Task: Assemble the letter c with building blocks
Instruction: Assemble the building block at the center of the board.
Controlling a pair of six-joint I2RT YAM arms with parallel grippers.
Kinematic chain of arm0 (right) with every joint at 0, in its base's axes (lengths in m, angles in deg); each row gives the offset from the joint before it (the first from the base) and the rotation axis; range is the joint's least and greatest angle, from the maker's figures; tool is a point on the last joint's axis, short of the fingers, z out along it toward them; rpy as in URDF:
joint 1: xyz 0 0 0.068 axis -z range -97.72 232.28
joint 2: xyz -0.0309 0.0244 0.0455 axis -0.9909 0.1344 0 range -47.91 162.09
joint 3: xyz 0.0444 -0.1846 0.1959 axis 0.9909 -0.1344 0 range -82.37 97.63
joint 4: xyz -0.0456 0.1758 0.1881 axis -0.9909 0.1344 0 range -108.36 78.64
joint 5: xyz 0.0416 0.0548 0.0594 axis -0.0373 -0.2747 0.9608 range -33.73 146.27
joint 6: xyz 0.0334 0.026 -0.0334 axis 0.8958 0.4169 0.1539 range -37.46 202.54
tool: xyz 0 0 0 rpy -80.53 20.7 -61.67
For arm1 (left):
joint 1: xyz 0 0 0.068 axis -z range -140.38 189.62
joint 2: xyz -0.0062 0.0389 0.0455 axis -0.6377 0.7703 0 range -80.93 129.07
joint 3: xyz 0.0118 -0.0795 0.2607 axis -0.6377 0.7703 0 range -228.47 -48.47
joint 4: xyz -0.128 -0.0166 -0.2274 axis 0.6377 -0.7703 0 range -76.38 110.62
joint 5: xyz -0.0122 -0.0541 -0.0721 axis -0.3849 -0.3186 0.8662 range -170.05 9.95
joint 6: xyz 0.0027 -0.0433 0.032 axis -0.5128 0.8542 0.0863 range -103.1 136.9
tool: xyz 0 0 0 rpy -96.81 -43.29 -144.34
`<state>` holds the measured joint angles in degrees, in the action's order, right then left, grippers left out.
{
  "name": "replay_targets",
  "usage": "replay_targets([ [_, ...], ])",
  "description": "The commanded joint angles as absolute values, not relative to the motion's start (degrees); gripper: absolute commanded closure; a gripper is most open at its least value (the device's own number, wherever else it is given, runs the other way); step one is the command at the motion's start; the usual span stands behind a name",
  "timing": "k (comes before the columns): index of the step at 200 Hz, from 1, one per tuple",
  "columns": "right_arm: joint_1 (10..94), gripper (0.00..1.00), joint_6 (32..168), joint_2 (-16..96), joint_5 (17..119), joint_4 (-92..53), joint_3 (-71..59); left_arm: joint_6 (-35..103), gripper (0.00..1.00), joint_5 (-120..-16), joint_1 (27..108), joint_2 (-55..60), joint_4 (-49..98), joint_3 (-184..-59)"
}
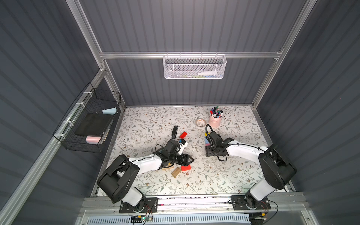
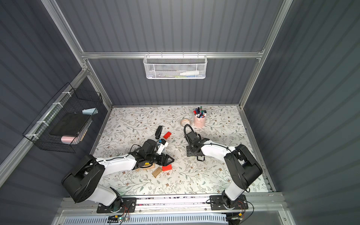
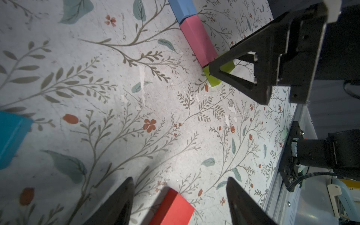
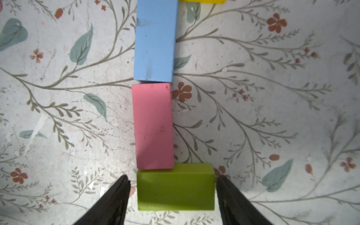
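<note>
The building blocks form a straight run in the right wrist view: a yellow block (image 4: 202, 1) at the far end, then a blue block (image 4: 154, 41), a pink block (image 4: 153, 126) and a lime green block (image 4: 175, 187) laid crosswise. My right gripper (image 4: 173, 177) straddles the green block, open, with a gap at one finger. My left gripper (image 3: 180, 178) hangs open just above a red block (image 3: 173, 208) and holds nothing. A teal block (image 3: 11, 136) lies off to one side. In both top views the right arm hides most of the run.
A second red block (image 1: 183, 134) and a black stapler (image 1: 174, 131) lie behind the left arm. A plain wood block (image 1: 176, 172) rests by the near red block (image 1: 185, 168). A pink pen cup (image 1: 215, 118) and a tape roll (image 1: 201, 122) stand at the back.
</note>
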<state>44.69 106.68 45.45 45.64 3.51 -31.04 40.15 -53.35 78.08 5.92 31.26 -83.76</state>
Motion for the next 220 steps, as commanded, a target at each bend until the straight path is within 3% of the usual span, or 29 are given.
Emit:
replay_targets([
  [1, 44.97, 0.26, 106.79, 43.88, 44.84, 4.34, -30.16, 38.84, 0.27, -52.54, 77.59, 6.70, 31.48, -84.35],
  [42, 45.07, 0.25, 108.06, 40.81, 44.88, 5.01, -31.34, 38.80, 0.27, -52.54, 77.52, 6.45, 31.52, -84.22],
  [154, 49.26, 0.39, 113.48, 27.15, 55.72, 3.78, -35.86, 39.20, 0.29, -56.98, 77.48, 0.93, 30.71, -81.97],
  [220, 47.28, 0.40, 112.48, 27.44, 63.95, 3.53, -35.48, 41.45, 0.27, -66.68, 77.37, -6.52, 16.22, -85.89],
])
